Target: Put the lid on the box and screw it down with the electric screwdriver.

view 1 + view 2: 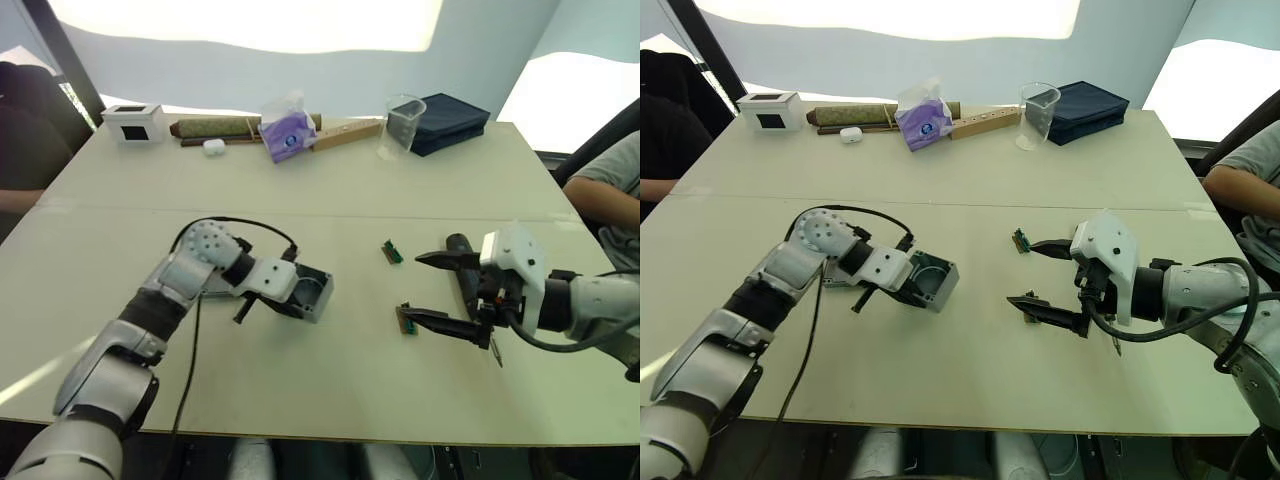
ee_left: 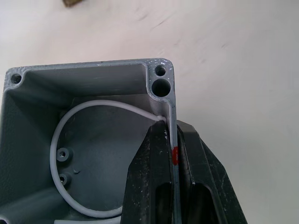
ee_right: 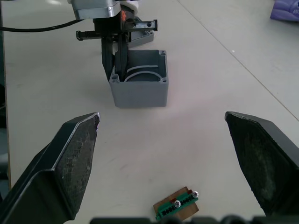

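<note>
The grey box (image 1: 314, 293) stands open-topped on the table left of centre, with a white ring inside. My left gripper (image 2: 172, 128) is shut on its side wall at the red mark (image 2: 175, 155), one finger inside and one outside. A flat grey piece, apparently the lid (image 1: 213, 293), lies partly hidden under my left wrist. My right gripper (image 1: 432, 290) hangs open to the box's right, nothing between its fingers (image 3: 77, 140). The black electric screwdriver (image 1: 463, 275) lies on the table under that gripper, largely hidden, its thin bit pointing toward the near edge.
Two small green circuit boards (image 1: 392, 251) (image 3: 176, 205) lie near my right gripper. Along the far edge stand a white box (image 1: 134, 122), a purple tissue pack (image 1: 287, 130), a clear cup (image 1: 403, 125) and a dark blue case (image 1: 450, 120). A person's arm (image 1: 605, 190) rests at the right edge.
</note>
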Controlling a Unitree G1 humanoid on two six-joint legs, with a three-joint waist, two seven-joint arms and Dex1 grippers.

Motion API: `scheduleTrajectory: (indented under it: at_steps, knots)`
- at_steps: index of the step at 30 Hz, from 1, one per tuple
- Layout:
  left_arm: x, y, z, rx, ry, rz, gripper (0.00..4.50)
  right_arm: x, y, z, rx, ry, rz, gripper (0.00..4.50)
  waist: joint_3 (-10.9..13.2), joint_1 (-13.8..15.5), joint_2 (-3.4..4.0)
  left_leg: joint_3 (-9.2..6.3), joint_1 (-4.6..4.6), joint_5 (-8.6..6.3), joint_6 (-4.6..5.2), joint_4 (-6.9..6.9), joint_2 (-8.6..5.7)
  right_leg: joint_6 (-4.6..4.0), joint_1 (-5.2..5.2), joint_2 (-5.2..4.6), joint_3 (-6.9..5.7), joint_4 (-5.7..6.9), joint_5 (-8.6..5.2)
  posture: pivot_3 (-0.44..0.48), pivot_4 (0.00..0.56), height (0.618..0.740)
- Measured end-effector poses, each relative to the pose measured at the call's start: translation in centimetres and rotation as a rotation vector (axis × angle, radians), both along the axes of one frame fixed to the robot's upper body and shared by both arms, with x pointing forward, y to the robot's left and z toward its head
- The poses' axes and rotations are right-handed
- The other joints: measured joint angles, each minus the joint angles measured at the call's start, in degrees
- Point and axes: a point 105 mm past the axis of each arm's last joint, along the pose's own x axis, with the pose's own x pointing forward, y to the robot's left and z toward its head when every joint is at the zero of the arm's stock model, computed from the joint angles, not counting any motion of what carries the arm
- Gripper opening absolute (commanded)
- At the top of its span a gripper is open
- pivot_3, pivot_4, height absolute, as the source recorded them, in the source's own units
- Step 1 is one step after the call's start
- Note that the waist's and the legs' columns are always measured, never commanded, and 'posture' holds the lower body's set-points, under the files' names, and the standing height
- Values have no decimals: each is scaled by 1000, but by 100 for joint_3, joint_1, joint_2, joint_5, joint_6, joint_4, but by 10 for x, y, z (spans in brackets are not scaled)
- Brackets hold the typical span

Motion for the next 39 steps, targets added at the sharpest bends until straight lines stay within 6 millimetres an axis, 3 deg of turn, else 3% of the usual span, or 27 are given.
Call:
scheduleTrajectory:
  at_steps: [10,15,18,27,30,33,36,39]
  knots:
    - [11,-18,-7,106,-27,-96,34,-5,1,-3,-6,3,-23,4500,0,-2,0,-7,-11,-2,5,3,0,0,-8,4,1,0,0,0,150,740]
    - [13,-31,-5,110,-49,-127,34,-5,-1,-2,-5,-5,-46,4500,0,5,0,-28,-63,-21,38,58,0,3,-31,5,-11,19,-2,0,150,740]
    - [13,-33,-3,100,-46,-127,879,-7,1,-1,0,-6,-38,4500,0,-1,0,-31,-71,-21,38,66,0,3,-43,6,-11,35,-2,0,150,740]
    - [15,-29,9,79,-35,-70,4398,-6,2,0,2,-13,-37,4500,0,-7,0,-37,-71,-21,38,69,0,3,-42,9,-13,41,-2,0,150,740]
    - [12,-19,31,-18,16,19,4462,-5,5,3,6,-21,-20,4500,0,-43,1,-38,-71,-20,37,68,4,3,-47,11,-13,49,-3,0,150,740]
    - [9,10,66,-166,58,189,4462,-4,9,4,26,-9,4,4500,-5,-59,9,-42,-67,-20,36,68,8,2,-45,14,-16,51,-3,0,150,740]
    - [12,38,73,-295,105,453,4462,-2,14,9,55,-7,38,4500,-10,-49,17,-56,-63,-19,35,73,9,3,-38,11,-17,53,-3,0,150,740]
    - [18,61,67,-376,126,745,4462,1,20,11,60,1,80,4500,-8,-12,15,-66,-65,-18,33,78,9,4,-34,9,-25,54,-3,0,150,740]
